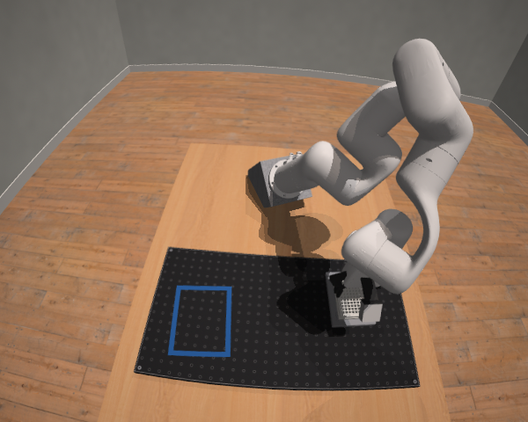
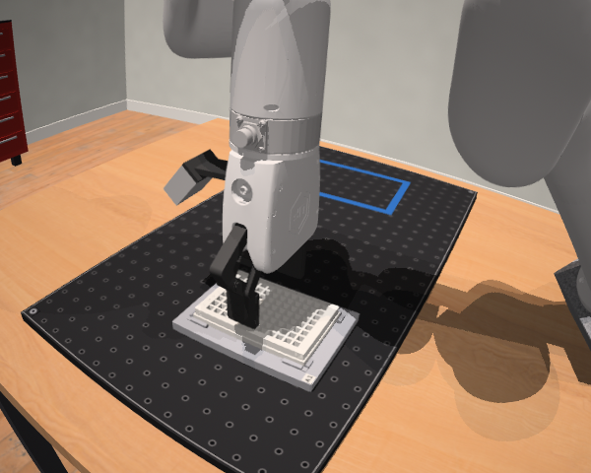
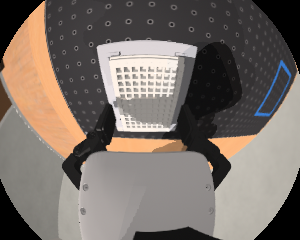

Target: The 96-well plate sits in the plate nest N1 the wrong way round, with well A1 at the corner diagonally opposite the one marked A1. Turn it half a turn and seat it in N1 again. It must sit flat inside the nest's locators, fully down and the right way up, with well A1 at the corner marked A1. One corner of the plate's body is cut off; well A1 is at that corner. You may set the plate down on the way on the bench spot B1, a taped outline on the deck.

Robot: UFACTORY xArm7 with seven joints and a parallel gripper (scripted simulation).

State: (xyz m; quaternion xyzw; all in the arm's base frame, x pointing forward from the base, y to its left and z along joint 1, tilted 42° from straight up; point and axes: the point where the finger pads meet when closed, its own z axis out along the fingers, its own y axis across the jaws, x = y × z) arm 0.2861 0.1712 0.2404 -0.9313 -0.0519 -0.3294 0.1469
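Plate (image 2: 305,325): white grid of wells; lies flat in the nest on the near side of the mat, directly under the gripper; not yet lifted or turned.
Nest (image 2: 313,378): pale grey tray under the plate; a small corner label shows at its nearest corner, too small to read.
Gripper (image 2: 244,300): fingers spread fully wide, holding nothing; it points straight down, one dark finger (image 2: 242,300) low over the plate's near long edge; the other is hidden behind the body.
Key relation: in the wrist view the fingers straddle the plate (image 3: 149,96) across its short width, so the long axis runs crosswise to the closing line; my guess is a further drop, then a squeeze on the long sides.
Mat (image 2: 133,367): black, dotted with holes.
Blue outline (image 2: 392,198): taped rectangle at the far end, well apart from the nest.
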